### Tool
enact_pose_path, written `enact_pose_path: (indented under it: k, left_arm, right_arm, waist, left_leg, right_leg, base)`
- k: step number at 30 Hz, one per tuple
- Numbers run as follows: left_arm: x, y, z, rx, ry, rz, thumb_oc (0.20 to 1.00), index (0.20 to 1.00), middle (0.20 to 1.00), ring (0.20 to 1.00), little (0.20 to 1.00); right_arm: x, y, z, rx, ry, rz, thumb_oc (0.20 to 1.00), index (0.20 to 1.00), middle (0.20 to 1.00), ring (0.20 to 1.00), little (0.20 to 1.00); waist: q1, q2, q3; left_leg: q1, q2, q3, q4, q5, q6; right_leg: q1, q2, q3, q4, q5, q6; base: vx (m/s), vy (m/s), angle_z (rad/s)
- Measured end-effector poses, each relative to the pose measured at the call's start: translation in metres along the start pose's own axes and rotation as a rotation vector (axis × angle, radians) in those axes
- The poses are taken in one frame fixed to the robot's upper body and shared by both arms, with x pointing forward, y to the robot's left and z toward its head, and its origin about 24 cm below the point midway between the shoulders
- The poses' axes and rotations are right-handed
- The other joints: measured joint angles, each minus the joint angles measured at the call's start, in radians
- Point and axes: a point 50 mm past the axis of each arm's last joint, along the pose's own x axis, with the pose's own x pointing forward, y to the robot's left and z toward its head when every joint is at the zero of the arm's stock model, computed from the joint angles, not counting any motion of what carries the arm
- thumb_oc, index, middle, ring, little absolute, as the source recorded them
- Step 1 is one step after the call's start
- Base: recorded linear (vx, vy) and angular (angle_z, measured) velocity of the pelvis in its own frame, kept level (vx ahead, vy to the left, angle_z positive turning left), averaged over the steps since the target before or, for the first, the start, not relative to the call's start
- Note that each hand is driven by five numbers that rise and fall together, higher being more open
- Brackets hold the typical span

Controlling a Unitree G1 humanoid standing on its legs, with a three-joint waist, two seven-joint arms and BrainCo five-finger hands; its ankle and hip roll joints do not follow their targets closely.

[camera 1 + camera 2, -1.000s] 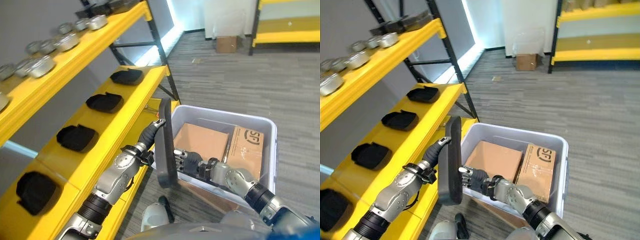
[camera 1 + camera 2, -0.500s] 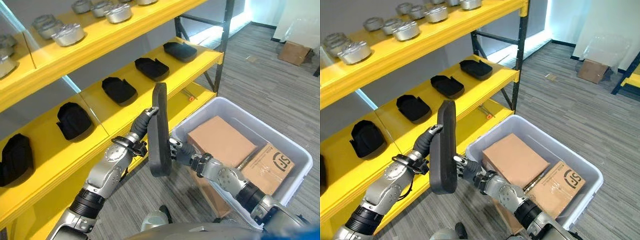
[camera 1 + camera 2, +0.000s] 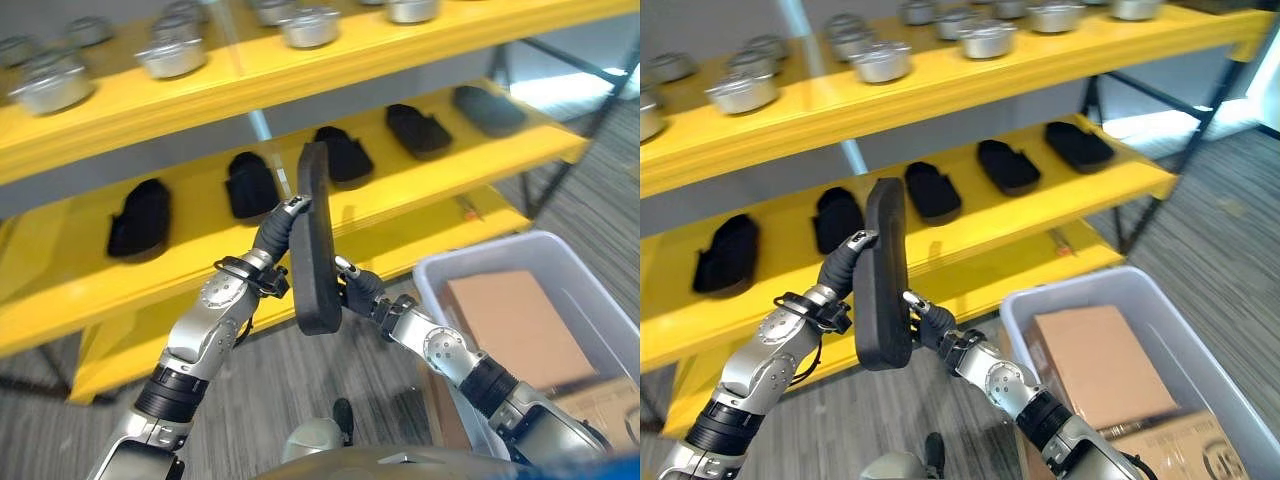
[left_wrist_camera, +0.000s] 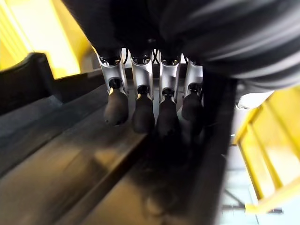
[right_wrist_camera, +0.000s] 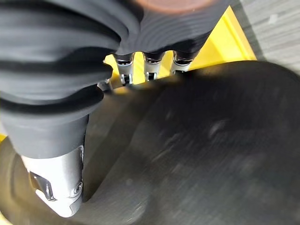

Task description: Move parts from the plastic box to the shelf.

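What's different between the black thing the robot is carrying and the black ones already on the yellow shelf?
The carried black part stands on edge, held between the left hand and right hand; the shelved black parts lie flat on the middle shelf. The carried one hangs in the air, and the shelved ones sit spaced in a row. All look dark and matte.

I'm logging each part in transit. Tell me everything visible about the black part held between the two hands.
The black part is a long, flat, matte panel with rounded ends, plastic or foam by its look. It stands upright on edge, held off the floor in front of the yellow shelf. The left hand grips the rim on one face with curled fingers; the right hand braces the opposite face.
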Motion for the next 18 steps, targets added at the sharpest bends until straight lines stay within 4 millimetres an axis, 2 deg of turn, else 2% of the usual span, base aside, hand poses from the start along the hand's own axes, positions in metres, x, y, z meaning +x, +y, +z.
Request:
enact_pose_path:
  k: [1,3,4,6,7,8,9,10,11,12,13,15,16,17,18]
  left_arm:
    - [-0.002,-0.001,-0.001,0.004,0.003,-0.014,0.2,0.2,0.2,0.2,0.2]
    - [-0.006,-0.001,-0.005,0.013,0.024,-0.032,0.2,0.2,0.2,0.2,0.2]
    - [-0.008,0.0,-0.006,0.013,0.033,-0.031,0.2,0.2,0.2,0.2,0.2]
    - [-0.007,-0.002,-0.007,0.004,0.029,-0.043,0.2,0.2,0.2,0.2,0.2]
    - [-0.001,-0.008,-0.007,-0.014,0.024,-0.063,0.2,0.2,0.2,0.2,0.2]
    - [0.006,-0.011,-0.008,-0.027,0.025,-0.078,0.2,0.2,0.2,0.2,0.2]
    - [0.006,-0.013,-0.009,-0.041,0.023,-0.075,0.2,0.2,0.2,0.2,0.2]
    - [0.005,-0.013,-0.009,-0.042,0.023,-0.076,0.2,0.2,0.2,0.2,0.2]
    - [0.006,-0.014,-0.009,-0.043,0.02,-0.077,0.2,0.2,0.2,0.2,0.2]
    - [0.005,-0.013,-0.008,-0.041,0.015,-0.071,0.2,0.2,0.2,0.2,0.2]
    - [0.004,-0.012,-0.008,-0.04,0.01,-0.064,0.2,0.2,0.2,0.2,0.2]
    - [0.003,-0.007,-0.007,-0.039,0.002,-0.043,0.2,0.2,0.2,0.2,0.2]
    - [0.002,-0.006,-0.005,-0.038,-0.006,-0.037,0.2,0.2,0.2,0.2,0.2]
    - [0.002,-0.003,-0.006,-0.037,-0.01,-0.028,0.2,0.2,0.2,0.2,0.2]
    - [0.0,0.0,-0.006,-0.022,-0.004,-0.019,0.2,0.2,0.2,0.2,0.2]
  right_arm:
    - [-0.002,-0.003,0.003,0.009,-0.008,-0.005,1.0,1.0,1.0,1.0,1.0]
    - [-0.004,-0.005,0.003,0.003,0.002,-0.013,1.0,1.0,1.0,1.0,1.0]
    - [-0.005,-0.006,0.003,0.0,0.015,-0.012,1.0,1.0,1.0,1.0,1.0]
    - [-0.005,-0.006,0.002,0.0,0.021,-0.007,1.0,1.0,1.0,1.0,1.0]
    - [-0.006,-0.007,0.003,-0.003,0.015,-0.01,1.0,1.0,1.0,1.0,1.0]
    - [-0.005,-0.007,0.004,0.0,0.001,-0.013,1.0,1.0,1.0,1.0,1.0]
    - [-0.006,-0.008,0.005,0.0,-0.005,-0.021,1.0,1.0,1.0,1.0,1.0]
    - [-0.007,-0.009,0.009,-0.002,-0.017,-0.027,1.0,1.0,1.0,1.0,1.0]
    - [-0.007,-0.01,0.012,-0.005,-0.025,-0.029,1.0,1.0,1.0,1.0,1.0]
    - [-0.005,-0.007,0.013,0.004,-0.029,-0.02,1.0,1.0,1.0,1.0,1.0]
    - [-0.002,-0.005,0.011,0.013,-0.021,-0.014,1.0,1.0,1.0,1.0,1.0]
    - [0.003,-0.003,0.012,0.004,-0.005,-0.01,1.0,1.0,1.0,1.0,1.0]
    - [0.004,-0.001,0.013,0.001,-0.001,-0.006,1.0,1.0,1.0,1.0,1.0]
    - [0.005,0.0,0.012,0.005,0.003,-0.001,1.0,1.0,1.0,1.0,1.0]
    - [0.006,0.001,0.006,0.016,0.02,-0.005,1.0,1.0,1.0,1.0,1.0]
  waist:
    - [0.003,-0.001,-0.001]
    - [0.016,0.0,0.0]
    - [0.016,-0.001,0.0]
    - [0.0,0.003,-0.004]
    - [-0.018,0.0,-0.004]
    - [-0.047,-0.012,-0.001]
    - [-0.058,-0.017,-0.004]
    - [-0.058,-0.01,-0.007]
    - [-0.056,0.001,-0.005]
    - [-0.048,0.0,-0.007]
    - [-0.041,-0.013,-0.013]
    - [-0.029,-0.018,-0.013]
    - [-0.022,-0.03,-0.008]
    - [-0.014,-0.061,0.011]
    - [-0.011,-0.093,0.018]
  left_leg:
    - [-0.011,-0.013,-0.055,-0.04,0.033,-0.009]
    - [-0.012,-0.011,-0.042,-0.039,0.009,0.002]
    - [-0.016,-0.007,-0.008,-0.021,-0.013,-0.008]
    - [-0.033,-0.01,0.006,0.001,0.001,-0.023]
    - [-0.051,-0.025,0.033,-0.01,0.009,-0.038]
    - [-0.043,-0.014,0.14,-0.007,-0.043,-0.017]
    - [-0.035,-0.011,0.207,-0.008,-0.071,-0.001]
    - [-0.031,-0.008,0.227,-0.008,-0.079,0.006]
    - [-0.031,-0.004,0.221,-0.001,-0.067,0.014]
    - [-0.025,-0.01,0.204,0.02,-0.009,0.033]
    - [-0.024,-0.023,0.202,0.02,-0.008,0.038]
    - [-0.032,-0.037,0.207,0.018,-0.003,0.035]
    - [-0.044,-0.037,0.202,0.037,-0.007,0.018]
    - [-0.063,-0.027,0.182,0.111,-0.059,0.023]
    - [-0.079,0.044,0.192,0.23,-0.105,0.004]
  right_leg:
    - [0.031,0.061,0.059,-0.072,0.032,-0.05]
    - [0.039,0.064,0.023,-0.074,0.036,-0.057]
    - [0.042,0.057,0.01,-0.066,0.031,-0.052]
    - [0.045,0.056,0.004,-0.049,0.019,-0.038]
    - [0.054,0.045,-0.044,-0.05,0.018,-0.032]
    - [0.08,0.035,-0.088,-0.063,0.017,-0.029]
    - [0.083,0.019,-0.11,-0.051,0.016,-0.029]
    - [0.076,0.007,-0.116,-0.021,0.01,-0.028]
    - [0.072,0.006,-0.117,0.002,0.006,-0.029]
    - [0.056,-0.024,-0.112,0.078,-0.055,-0.031]
    - [0.051,-0.042,-0.091,0.088,-0.076,-0.03]
    - [0.045,-0.059,-0.07,0.086,-0.085,-0.024]
    - [0.047,-0.076,-0.067,0.08,-0.08,-0.026]
    - [0.048,-0.099,-0.061,0.08,-0.077,-0.024]
    - [0.072,-0.12,-0.055,0.072,-0.067,-0.016]
  base:
    - [0.06,0.009,1.58]
    - [0.05,-0.015,0.86]
    - [0.05,-0.022,0.34]
    - [0.04,0.032,0.31]
    - [0.06,0.073,0.88]
    - [0.06,0.121,1.2]
    - [0.01,0.109,1.12]
    - [0.02,0.165,0.63]
    - [0.04,0.234,0.43]
    - [0.04,0.282,0.28]
    - [0.04,0.301,0.21]
    - [0.03,0.343,0.02]
    - [-0.01,0.337,-0.19]
    - [0.0,0.44,-0.35]
    - [-0.01,0.355,-0.25]
